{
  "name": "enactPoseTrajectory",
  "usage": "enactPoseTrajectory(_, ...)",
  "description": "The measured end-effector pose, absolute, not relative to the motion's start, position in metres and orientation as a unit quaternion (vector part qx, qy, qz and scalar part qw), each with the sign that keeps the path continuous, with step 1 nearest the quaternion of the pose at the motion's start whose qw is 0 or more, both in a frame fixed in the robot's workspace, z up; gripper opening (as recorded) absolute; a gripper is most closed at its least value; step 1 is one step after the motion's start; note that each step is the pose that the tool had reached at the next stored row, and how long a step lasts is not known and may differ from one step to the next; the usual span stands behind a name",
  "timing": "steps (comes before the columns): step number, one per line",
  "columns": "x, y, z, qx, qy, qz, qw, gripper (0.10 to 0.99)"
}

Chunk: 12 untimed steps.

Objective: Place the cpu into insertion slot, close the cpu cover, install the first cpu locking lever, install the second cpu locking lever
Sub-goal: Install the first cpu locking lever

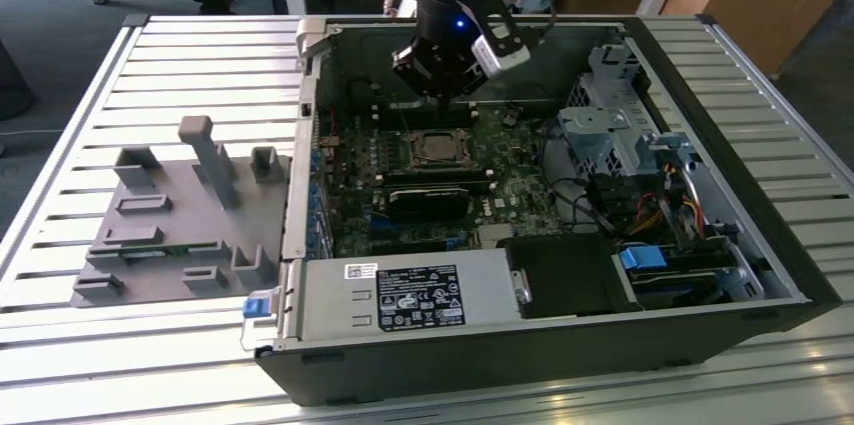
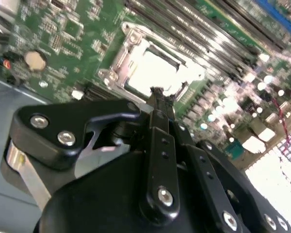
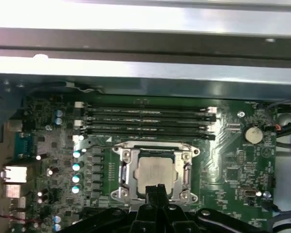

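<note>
At the exterior view's left, a grey fixture (image 1: 174, 235) with upright posts lies on the slatted surface (image 1: 80, 75). Just right of it stands an open computer case (image 1: 534, 345), with the power supply (image 1: 400, 295) along its near edge in the lower middle of the frame. The green board (image 1: 514, 195) lies flat inside. The slot (image 1: 434, 149) sits near the frame's centre, with the black gripper (image 1: 447, 97) hanging just above and behind it in the upper middle. Further right are a metal drive cage (image 1: 601, 135), a bundle of coloured cables (image 1: 667, 205) and a blue latch (image 1: 643, 257). In the first wrist view the cpu (image 3: 155, 172) lies in the slot with its pale metal face up. The cover (image 3: 154, 147) lies flat over it as a silver frame around that face. Four long memory slots (image 3: 145, 121) run just beside the cover, and a coin battery (image 3: 253, 134) sits well apart from it. The fingers (image 3: 152, 194) are pressed together with nothing between them, their tips at the cover's edge nearest the camera. Whether they touch it I cannot tell. In the second wrist view the closed tips of the gripper (image 2: 157, 92) meet the same bright metal edge. How the two locking levers stand I cannot tell.
</note>
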State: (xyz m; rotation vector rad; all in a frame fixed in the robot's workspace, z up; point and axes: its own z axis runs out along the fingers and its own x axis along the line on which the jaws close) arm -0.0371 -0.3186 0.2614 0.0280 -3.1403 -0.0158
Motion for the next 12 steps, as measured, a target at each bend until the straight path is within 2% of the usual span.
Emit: enactPoseTrajectory(12,-0.064,-0.319,0.260,0.009,-1.000,-0.006,-0.001,0.106)
